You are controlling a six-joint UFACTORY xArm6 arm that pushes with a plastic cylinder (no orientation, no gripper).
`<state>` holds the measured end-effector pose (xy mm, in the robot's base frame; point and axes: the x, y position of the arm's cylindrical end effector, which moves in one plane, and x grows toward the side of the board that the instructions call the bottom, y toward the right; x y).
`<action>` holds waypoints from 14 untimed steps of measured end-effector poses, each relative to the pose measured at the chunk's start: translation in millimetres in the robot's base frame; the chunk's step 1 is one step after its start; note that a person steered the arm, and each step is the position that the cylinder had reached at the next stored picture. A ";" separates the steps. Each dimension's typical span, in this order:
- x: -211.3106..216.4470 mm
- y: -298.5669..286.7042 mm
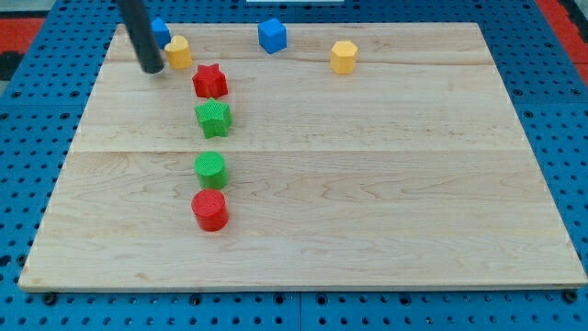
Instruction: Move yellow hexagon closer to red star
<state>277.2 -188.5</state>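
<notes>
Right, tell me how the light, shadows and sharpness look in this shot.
Camera view: even, soft light on the wooden board, no glare; blocks such as the red cylinder cast only faint, short shadows; the red star and yellow hexagon look crisp; my tip, left of a yellow block, looks slightly soft.

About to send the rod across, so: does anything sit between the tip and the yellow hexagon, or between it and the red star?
Yes: the other yellow block sits just view-right of my tip, on the line to the yellow hexagon; the blue cube lies just above that line. Hexagon to red star looks clear.
</notes>
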 end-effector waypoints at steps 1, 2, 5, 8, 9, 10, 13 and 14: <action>-26.1 34.3; -26.6 53.6; 16.1 251.9; -11.7 309.4; -20.3 311.2; -21.7 311.5; 71.3 340.6; 78.0 340.7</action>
<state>355.3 152.2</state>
